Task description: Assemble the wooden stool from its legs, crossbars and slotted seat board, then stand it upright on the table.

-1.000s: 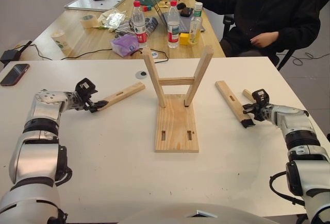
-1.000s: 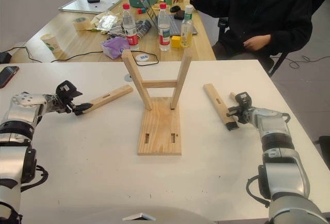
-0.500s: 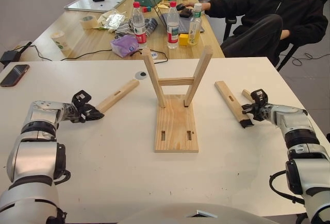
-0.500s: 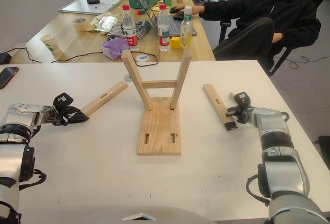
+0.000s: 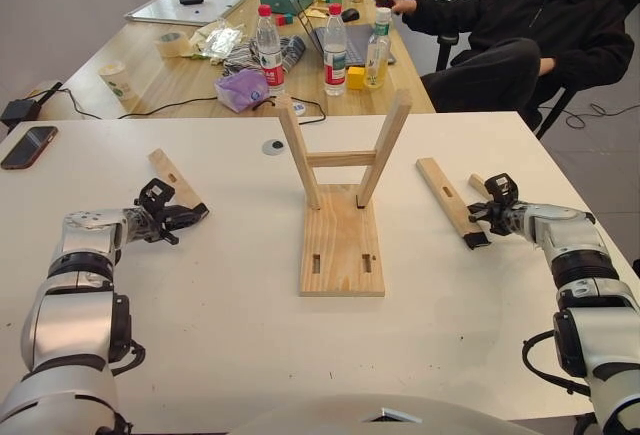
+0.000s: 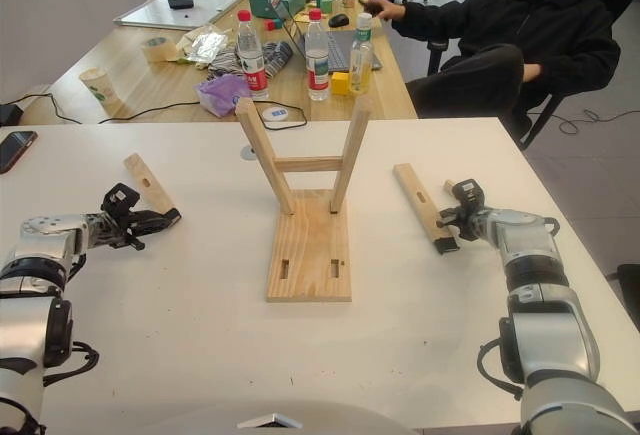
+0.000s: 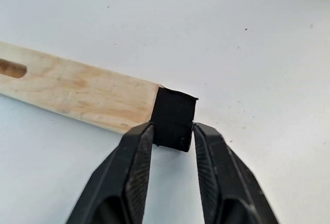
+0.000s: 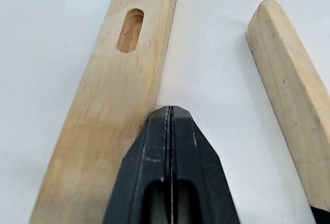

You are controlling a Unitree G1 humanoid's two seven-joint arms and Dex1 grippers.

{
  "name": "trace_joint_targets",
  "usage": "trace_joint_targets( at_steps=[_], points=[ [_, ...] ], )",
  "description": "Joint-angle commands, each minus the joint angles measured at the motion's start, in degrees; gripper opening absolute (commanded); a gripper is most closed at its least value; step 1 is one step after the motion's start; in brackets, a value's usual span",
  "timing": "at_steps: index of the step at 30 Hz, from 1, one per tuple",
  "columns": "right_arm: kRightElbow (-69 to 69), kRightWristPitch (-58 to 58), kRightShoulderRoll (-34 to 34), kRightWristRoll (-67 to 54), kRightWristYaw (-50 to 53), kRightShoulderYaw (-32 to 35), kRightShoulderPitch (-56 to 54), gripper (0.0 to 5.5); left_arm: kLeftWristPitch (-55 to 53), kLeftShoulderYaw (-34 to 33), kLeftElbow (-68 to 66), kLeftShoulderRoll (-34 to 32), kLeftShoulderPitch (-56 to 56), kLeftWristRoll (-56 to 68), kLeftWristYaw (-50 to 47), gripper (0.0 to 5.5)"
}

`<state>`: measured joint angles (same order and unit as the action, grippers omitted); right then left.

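My left tool (image 7: 172,128) is pinched on the black end cap of a loose leg (image 5: 172,177) lying flat on the left of the white table (image 5: 250,355). My right tool (image 8: 170,112) is fully closed on nothing, tip touching the long edge of a second leg (image 5: 447,198) lying flat on the right, with a third stick (image 8: 286,105) just beside it, partly hidden by my wrist, leg or crossbar unclear. Seat board (image 5: 342,240) lies flat mid-table, its far slots holding two upright legs (image 5: 300,155) joined by a crossbar (image 5: 342,158) and its near slots (image 5: 316,263) open; behind is a wooden table (image 5: 150,75) with bottles (image 5: 267,35).
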<state>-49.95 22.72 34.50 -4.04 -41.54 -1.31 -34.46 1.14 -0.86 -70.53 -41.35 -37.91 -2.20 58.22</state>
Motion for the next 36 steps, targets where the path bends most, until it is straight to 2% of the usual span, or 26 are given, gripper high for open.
trace_joint_targets(
  at_steps=[1,3,8,11,15,23,27,30,33,35,36],
  points=[
    [-1.2,1.9,-1.1,1.1,-0.4,-1.0,2.5,0.0,-2.6,4.8,2.2,-0.3,6.9,-3.1,7.9,0.97],
    [-0.9,2.0,-1.1,1.1,-0.4,-0.9,2.8,0.0,-4.6,6.1,7.1,-1.0,9.2,-1.9,13.6,0.71],
    [0.3,2.5,-1.1,0.7,-0.3,-0.4,4.1,0.0,-16.8,10.4,36.4,-5.0,23.4,3.7,24.9,0.06],
    [1.0,2.7,-1.3,0.5,-0.2,-0.2,4.7,0.0,-23.3,11.0,51.5,-7.9,30.5,6.7,25.4,0.02],
    [2.9,2.6,-1.4,-0.5,0.1,1.1,5.2,0.0,-28.1,9.2,64.4,-12.3,37.0,9.5,23.7,0.02],
    [15.7,12.6,0.8,-7.1,-4.7,4.8,3.5,0.0,-35.5,-4.5,77.5,-11.7,38.3,19.9,14.0,0.02],
    [24.1,19.2,3.3,-9.1,-5.9,6.2,1.2,0.72,-38.2,-8.4,80.6,-9.0,37.3,24.1,8.4,0.66],
    [24.2,17.4,6.3,-6.0,-5.6,4.1,-1.5,1.31,-39.3,-11.9,82.2,-3.0,34.6,25.5,-1.9,1.2],
    [17.7,12.5,8.9,-1.7,-6.0,1.3,-4.3,1.75,-39.1,-13.8,83.6,3.1,31.9,26.1,-11.6,1.58],
    [10.7,8.2,10.2,1.5,-6.3,-0.5,-6.6,2.1,-38.9,-14.7,84.8,5.2,31.3,26.5,-15.4,1.63],
    [6.4,5.6,10.6,3.2,-6.2,-1.6,-7.8,2.1,-38.6,-15.4,85.0,5.8,30.9,26.7,-17.0,1.63]
  ],
)
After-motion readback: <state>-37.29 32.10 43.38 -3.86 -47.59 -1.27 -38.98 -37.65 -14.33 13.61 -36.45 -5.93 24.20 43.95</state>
